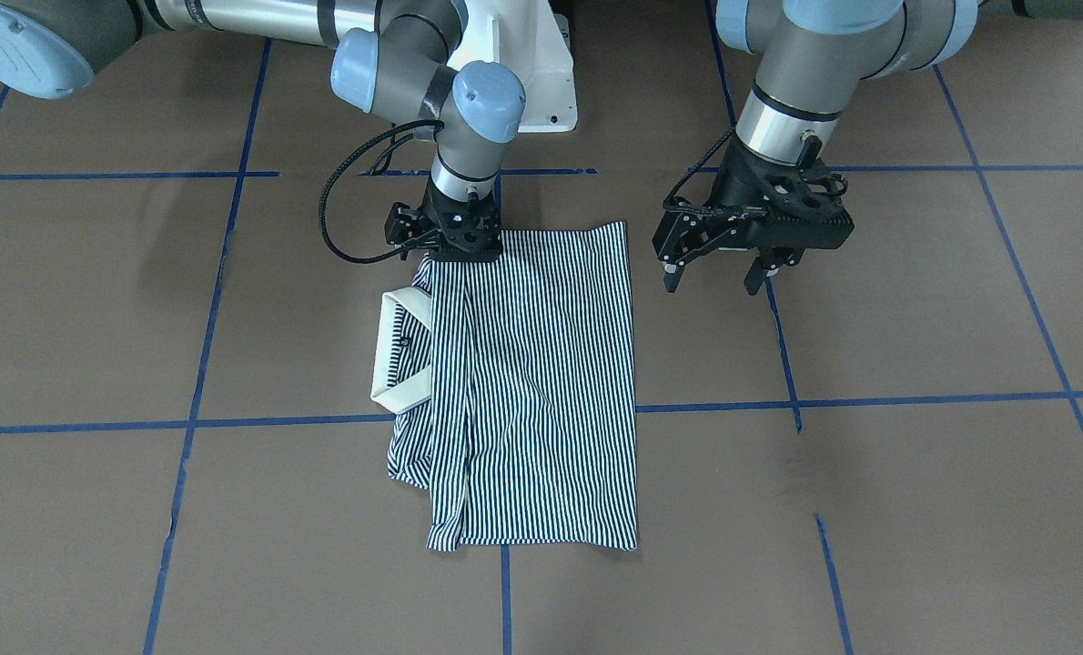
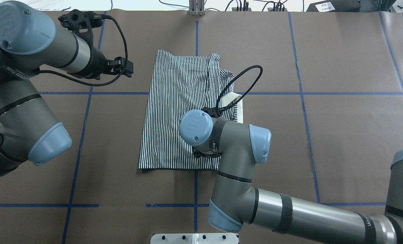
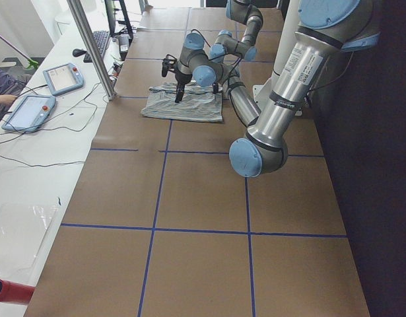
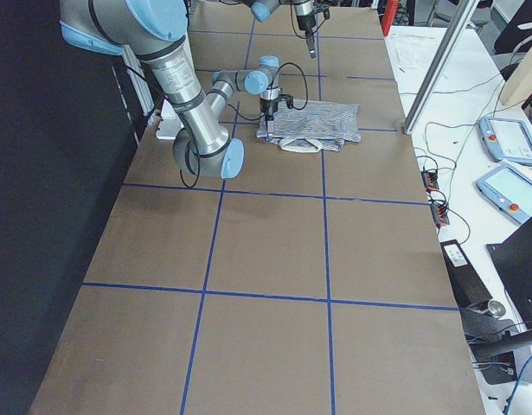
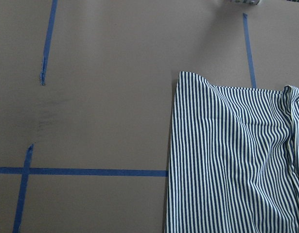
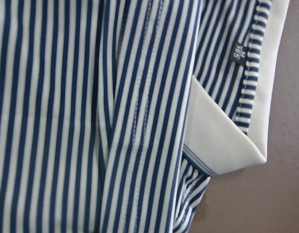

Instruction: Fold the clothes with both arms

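**Folded polo shirt pressed at its near edge; second gripper held off to the side**

The striped polo shirt [image 1: 541, 382] is seen spread flat on the brown table [image 1: 915, 509], folded lengthwise into a tall rectangle across one of the blue tape lines [image 1: 869, 400]. Its cream collar [image 1: 394, 350] is turned out at the robot's right side of the fold. In the right wrist view a small dark label [image 6: 238, 51] is shown inside the neck.

The right gripper [image 1: 455, 255] is lowered onto the shirt's edge nearest the robot's base, at the corner on the collar side. Its fingertips are hidden by its own body and the cloth, so it cannot be told whether the cloth is pinched or merely touched. A black cable [image 1: 328, 218] is looped beside it.

The left gripper [image 1: 713, 282] is held above bare table, beside the shirt's long left side but apart from it. Its fingers are spread wide and nothing is held between them.
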Controlling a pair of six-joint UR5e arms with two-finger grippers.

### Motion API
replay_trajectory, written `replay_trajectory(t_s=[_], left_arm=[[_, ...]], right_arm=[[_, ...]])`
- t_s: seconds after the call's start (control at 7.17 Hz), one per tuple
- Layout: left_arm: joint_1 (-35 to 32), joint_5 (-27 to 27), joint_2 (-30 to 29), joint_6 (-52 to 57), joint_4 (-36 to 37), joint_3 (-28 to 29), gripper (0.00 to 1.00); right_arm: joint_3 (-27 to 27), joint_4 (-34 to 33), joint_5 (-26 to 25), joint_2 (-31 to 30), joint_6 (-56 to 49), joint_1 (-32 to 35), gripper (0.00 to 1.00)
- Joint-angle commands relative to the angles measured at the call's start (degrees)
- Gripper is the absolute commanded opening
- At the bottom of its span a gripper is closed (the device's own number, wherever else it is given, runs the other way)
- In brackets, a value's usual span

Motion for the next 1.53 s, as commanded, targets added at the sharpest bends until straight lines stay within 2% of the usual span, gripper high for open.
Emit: replay_trajectory(t_s=[0.0, 0.56, 1.12, 1.25, 1.39], left_arm=[[0.0, 0.0, 0.0, 0.0, 0.0, -0.2, 1.00], [0.1, 0.1, -0.1, 0.0, -0.3, 0.2, 1.00], [0.2, 0.1, -0.7, -0.8, -0.3, -0.2, 1.00], [0.2, 0.1, -0.8, -1.0, -0.3, -0.2, 1.00], [0.3, 0.1, -0.8, -1.5, -0.3, -0.3, 1.00]], right_arm=[[0.1, -1.2, 0.0, -0.1, -0.5, 0.0, 1.00], [2.2, -7.1, -0.3, -0.1, -2.4, 0.3, 1.00], [2.9, -7.5, -0.3, -3.2, -3.4, 2.6, 1.00], [5.0, -9.3, -0.3, -4.8, -5.1, 3.8, 1.00], [9.5, -12.4, -0.4, -7.5, -8.0, 4.4, 1.00]])
